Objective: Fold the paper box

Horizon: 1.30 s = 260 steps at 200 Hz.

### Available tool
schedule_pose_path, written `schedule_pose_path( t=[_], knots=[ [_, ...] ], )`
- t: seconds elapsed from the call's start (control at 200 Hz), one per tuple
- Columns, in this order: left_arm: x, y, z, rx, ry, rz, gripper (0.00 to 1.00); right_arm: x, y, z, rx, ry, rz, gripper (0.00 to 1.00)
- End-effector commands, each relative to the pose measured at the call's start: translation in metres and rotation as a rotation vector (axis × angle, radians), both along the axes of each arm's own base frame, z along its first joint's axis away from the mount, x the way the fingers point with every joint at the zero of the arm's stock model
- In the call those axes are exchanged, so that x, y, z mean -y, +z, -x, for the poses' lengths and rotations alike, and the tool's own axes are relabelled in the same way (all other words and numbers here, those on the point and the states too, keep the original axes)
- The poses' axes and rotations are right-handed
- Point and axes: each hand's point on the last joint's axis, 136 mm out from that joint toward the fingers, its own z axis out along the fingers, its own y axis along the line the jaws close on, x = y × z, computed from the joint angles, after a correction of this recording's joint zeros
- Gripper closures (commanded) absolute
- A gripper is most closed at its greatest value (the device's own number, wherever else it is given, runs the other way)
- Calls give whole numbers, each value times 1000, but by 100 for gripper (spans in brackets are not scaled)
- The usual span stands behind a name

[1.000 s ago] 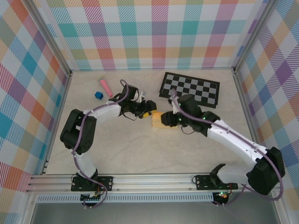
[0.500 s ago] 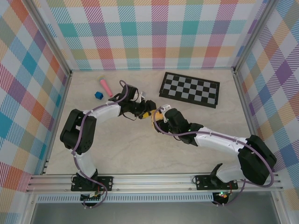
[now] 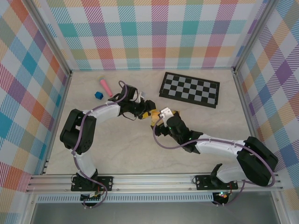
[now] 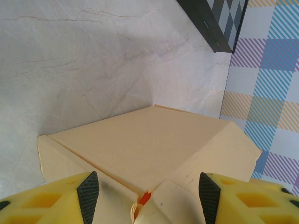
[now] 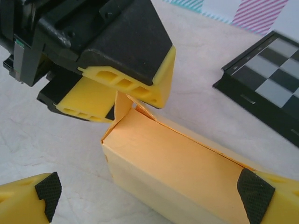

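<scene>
The table is crossed from its near right corner by the right arm, which is laid low and stretched to the middle. The left arm is bent in from the near left side to the same spot. There, about midway across the table, the paper box is found held up off the pale surface by the left arm. It is a long yellow-orange shape with one end flap stood up.

In the right wrist view the right pincer is seen spread wide astride the box. One black pad is held clear of the box over bare table. The other pad is set at the box's opposite long edge, and whether it touches cannot be told.

Just beyond, the raised end flap is pinched by the left pincer, its yellow fingers set on the box's end from both sides. In the left wrist view that folded end is seen wedged between the two pads.

Farther back on the left, a small blue cube and a pink stick are laid near each other, well apart from the box. Farther back on the right, a black-and-white checkered board is laid flat near the back wall. The table is enclosed by plaid walls.
</scene>
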Motion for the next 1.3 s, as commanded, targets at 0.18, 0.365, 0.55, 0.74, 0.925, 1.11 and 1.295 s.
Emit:
schedule_pose_path(
  t=[0.18,0.365,0.55,0.74,0.925,1.11,1.295],
  knots=[
    [-18,-46,7,-124,54,-94,40,-12,32,-1,180,-34,-36,0],
    [-18,-50,8,-139,56,-89,40,-24,31,-7,223,-17,43,0],
    [-18,-52,10,-150,60,-85,40,-29,29,-26,239,-103,73,0],
    [-17,-53,11,-158,63,-77,41,-28,32,-33,217,-149,59,0],
    [-16,-52,9,-158,60,-71,41,-53,20,16,16,203,-36,0],
    [-15,-51,9,-158,51,-66,41,-61,8,71,-169,663,-35,5],
    [-16,-51,8,-163,56,-74,41,-43,18,12,15,419,-33,20]
  ],
)
